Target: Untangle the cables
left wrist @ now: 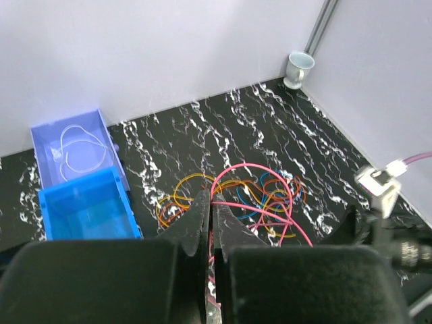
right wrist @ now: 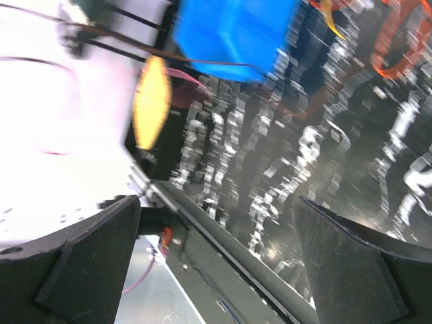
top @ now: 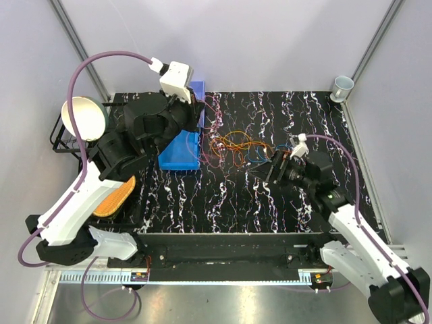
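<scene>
**Left arm holding one pink strand; right arm standing by**

The cables [top: 233,145] are lying in a loose, many-coloured heap mid-counter [top: 223,202], just right of the blue bin [top: 181,152]. The left gripper [left wrist: 210,202] is clenching its jaws on the pink cable [left wrist: 251,165], which is arching out of the heap and up to the tips. The right gripper [right wrist: 217,216] is hovering near the heap's right edge, jaws spread wide and gripping nothing; its own view is blurring.

Handling, as judged: the wires are looking very light, limp and springy in their loops, so they are likely snagging neighbours and dragging the heap along. The best hold is probably a free outer loop, pinched on a single strand, with the other arm pinning the rest.
</scene>
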Tool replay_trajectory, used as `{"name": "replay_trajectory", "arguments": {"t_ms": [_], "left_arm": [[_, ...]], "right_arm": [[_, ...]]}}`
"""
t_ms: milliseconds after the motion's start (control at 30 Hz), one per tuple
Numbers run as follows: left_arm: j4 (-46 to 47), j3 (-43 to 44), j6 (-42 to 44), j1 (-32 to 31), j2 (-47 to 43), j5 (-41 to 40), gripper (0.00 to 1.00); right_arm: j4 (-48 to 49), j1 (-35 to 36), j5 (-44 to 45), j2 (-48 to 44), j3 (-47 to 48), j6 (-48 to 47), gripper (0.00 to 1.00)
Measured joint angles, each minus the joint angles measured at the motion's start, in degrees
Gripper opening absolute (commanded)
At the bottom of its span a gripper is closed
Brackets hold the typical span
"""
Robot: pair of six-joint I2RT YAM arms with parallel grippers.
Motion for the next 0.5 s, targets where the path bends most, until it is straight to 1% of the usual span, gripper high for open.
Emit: {"name": "replay_trajectory", "arguments": {"t_ms": [100,200,367,500], "left_arm": [[-0.24,-1.49,-0.81,-0.07,-0.61,0.66,0.0],[-0.35,-2.03,-1.42,-0.09,-1.07,1.53,0.0],[-0.42,-1.88,-1.9,-0.11,-1.99,3.87,0.0],[-0.5,-0.59,-2.16,-0.11,-2.23,6.08,0.0]], "right_arm": [[2.4,0.0,-1.86,-3.56,0.09,0.39,1.0],[3.34,0.0,-2.03,-3.56,0.31,0.52,0.99],[7.54,0.0,-1.68,2.16,-0.22,0.5,0.98],[13.77,0.0,-1.38,7.15,-4.22,1.18,0.98]]}}
